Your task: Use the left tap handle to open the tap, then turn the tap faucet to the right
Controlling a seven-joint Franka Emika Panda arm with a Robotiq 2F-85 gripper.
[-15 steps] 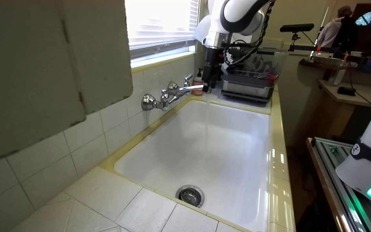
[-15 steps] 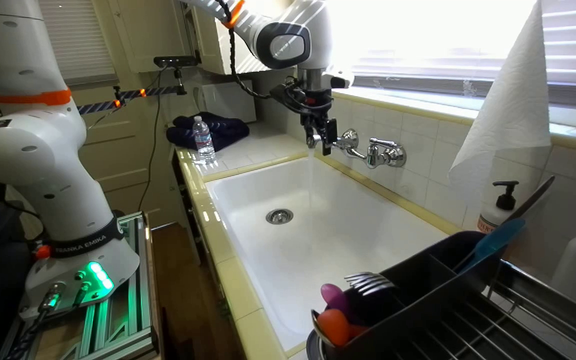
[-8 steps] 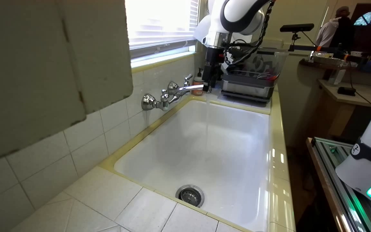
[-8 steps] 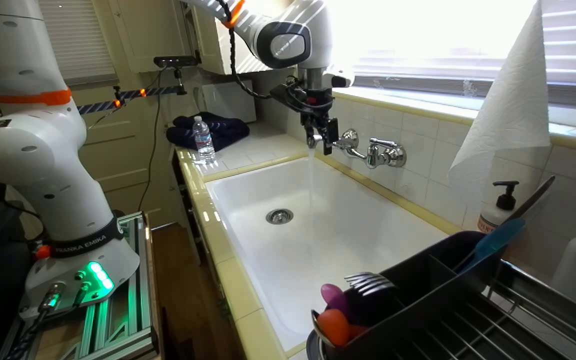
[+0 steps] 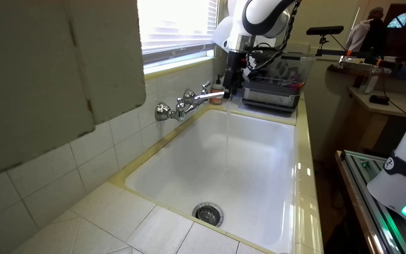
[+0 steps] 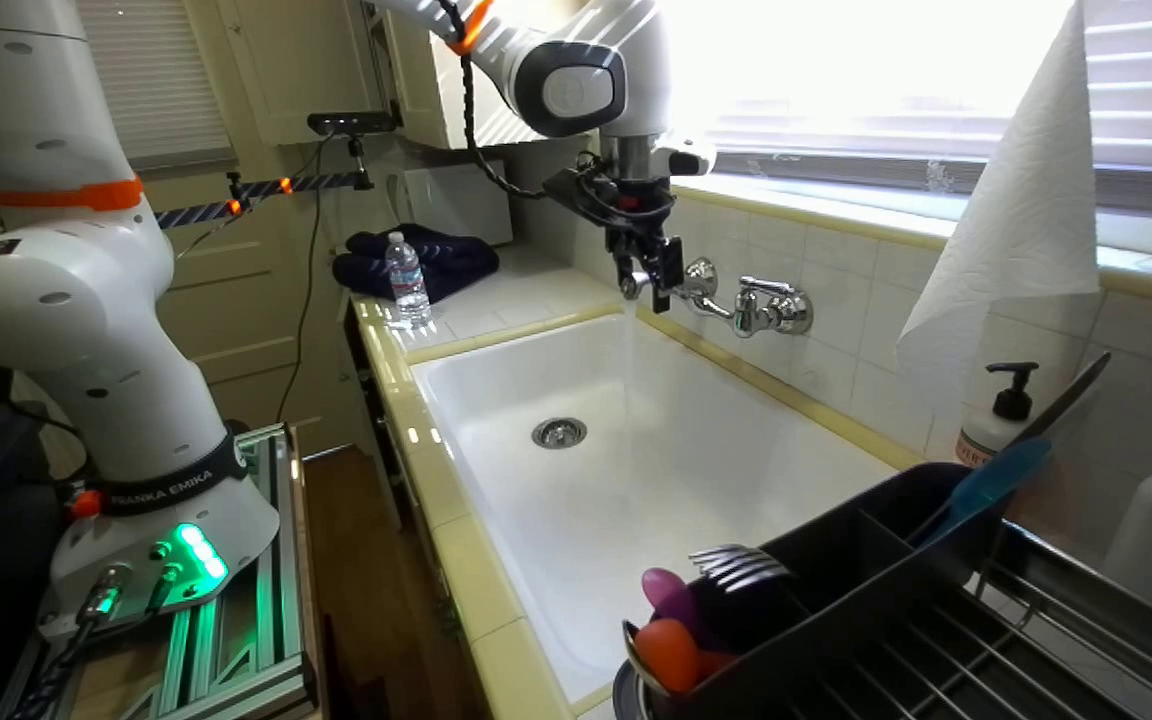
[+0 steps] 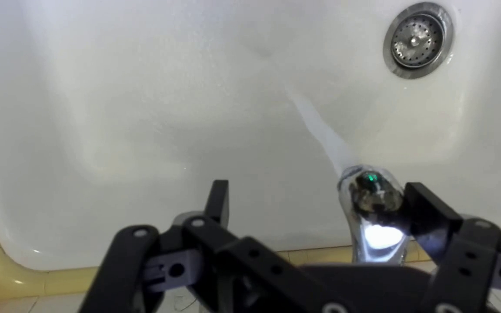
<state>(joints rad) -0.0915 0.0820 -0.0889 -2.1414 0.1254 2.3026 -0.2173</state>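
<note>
Wrist view: tool (image 7: pixel 318 198) wide, gripping nothing, one finger (image 7: pixel 433 209) seemingly against faucet (image 7: pixel 376 198). Likely turning step; next, press rightward

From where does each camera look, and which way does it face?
Wrist view: above the gripper, looking down into the sink; the open fingers show at the bottom.
In an exterior view: behind the utensil caddy, facing the drain; arm, gripper and base show.
In an exterior view: above the counter near the drain, facing the soap bottle; arm, gripper and partial base show.
Both exterior views share the faucet and running water.
</note>
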